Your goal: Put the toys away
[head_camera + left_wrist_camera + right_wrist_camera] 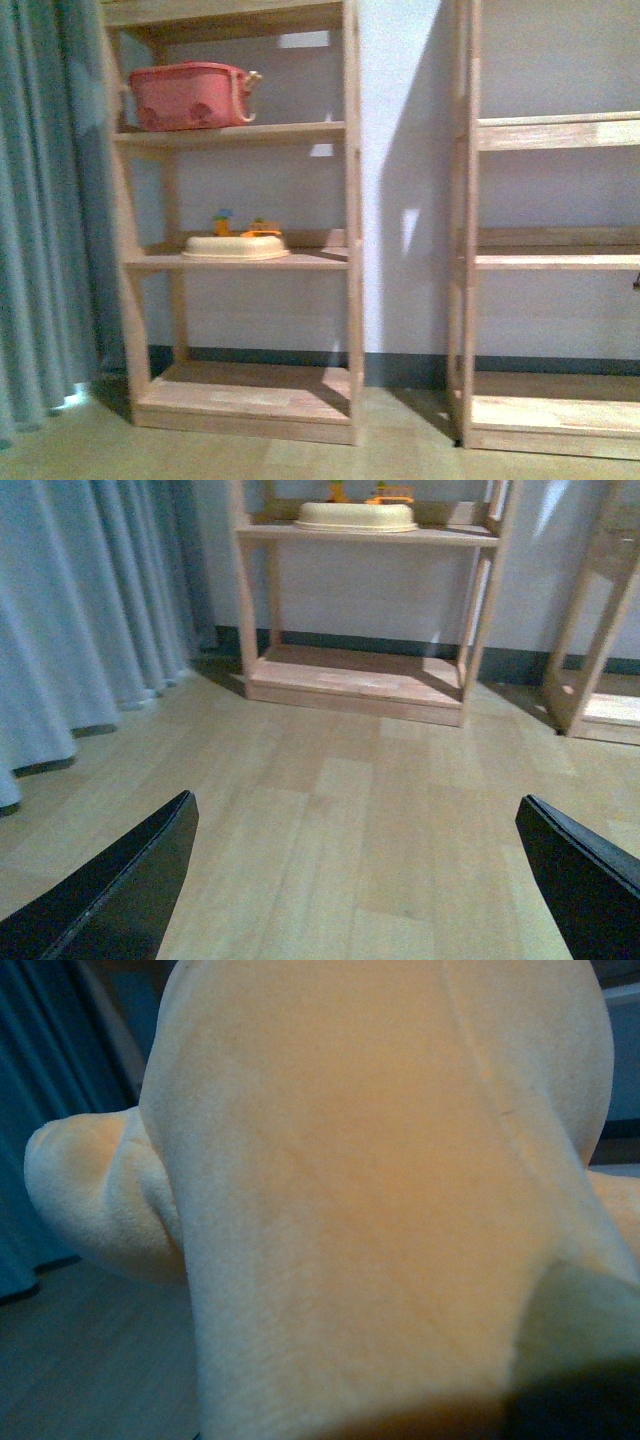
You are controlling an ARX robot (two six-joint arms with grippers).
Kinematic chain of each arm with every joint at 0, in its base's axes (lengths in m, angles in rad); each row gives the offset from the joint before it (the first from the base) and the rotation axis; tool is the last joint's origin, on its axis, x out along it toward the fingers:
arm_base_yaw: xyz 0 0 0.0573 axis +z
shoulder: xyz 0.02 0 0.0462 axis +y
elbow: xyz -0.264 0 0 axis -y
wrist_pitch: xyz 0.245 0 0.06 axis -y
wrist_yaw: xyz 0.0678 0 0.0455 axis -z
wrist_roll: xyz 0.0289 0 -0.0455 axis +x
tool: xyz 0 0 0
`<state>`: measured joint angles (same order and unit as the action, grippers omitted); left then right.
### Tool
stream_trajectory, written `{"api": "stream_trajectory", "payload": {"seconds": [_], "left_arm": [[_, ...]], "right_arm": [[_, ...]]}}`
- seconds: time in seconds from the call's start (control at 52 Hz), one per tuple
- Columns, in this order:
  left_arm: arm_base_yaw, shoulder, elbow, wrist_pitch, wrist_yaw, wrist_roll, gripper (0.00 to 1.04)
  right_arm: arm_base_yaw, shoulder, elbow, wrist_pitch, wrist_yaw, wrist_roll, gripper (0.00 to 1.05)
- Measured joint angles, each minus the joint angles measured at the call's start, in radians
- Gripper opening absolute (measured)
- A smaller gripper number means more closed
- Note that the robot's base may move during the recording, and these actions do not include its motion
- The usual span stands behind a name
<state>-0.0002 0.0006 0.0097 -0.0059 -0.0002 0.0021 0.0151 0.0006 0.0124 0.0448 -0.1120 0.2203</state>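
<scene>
Short of the shelf unit (pixel 310 260), left claw (pixel 355 802) gaped empty; plush toy (pixel 380 1210) filled the right wrist view — right claw's state couldn't be told — toy not yet shelved.

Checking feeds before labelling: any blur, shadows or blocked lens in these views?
Front view: soft, bluish, slightly blurred; dark shadow on the wall beside the left shelf unit. Left wrist view: sharper, floor evenly lit, left gripper open at the frame edges. Right wrist view: plush toy fills the frame, too close, soft, dim corners.
</scene>
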Motion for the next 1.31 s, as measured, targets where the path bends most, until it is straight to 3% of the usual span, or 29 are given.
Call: {"api": "stream_trajectory", "payload": {"seconds": [1.308], "left_arm": [[0.000, 0.000, 0.000, 0.000, 0.000, 0.000, 0.99]], "right_arm": [[-0.002, 0.000, 0.000, 0.000, -0.004, 0.000, 0.22]]}}
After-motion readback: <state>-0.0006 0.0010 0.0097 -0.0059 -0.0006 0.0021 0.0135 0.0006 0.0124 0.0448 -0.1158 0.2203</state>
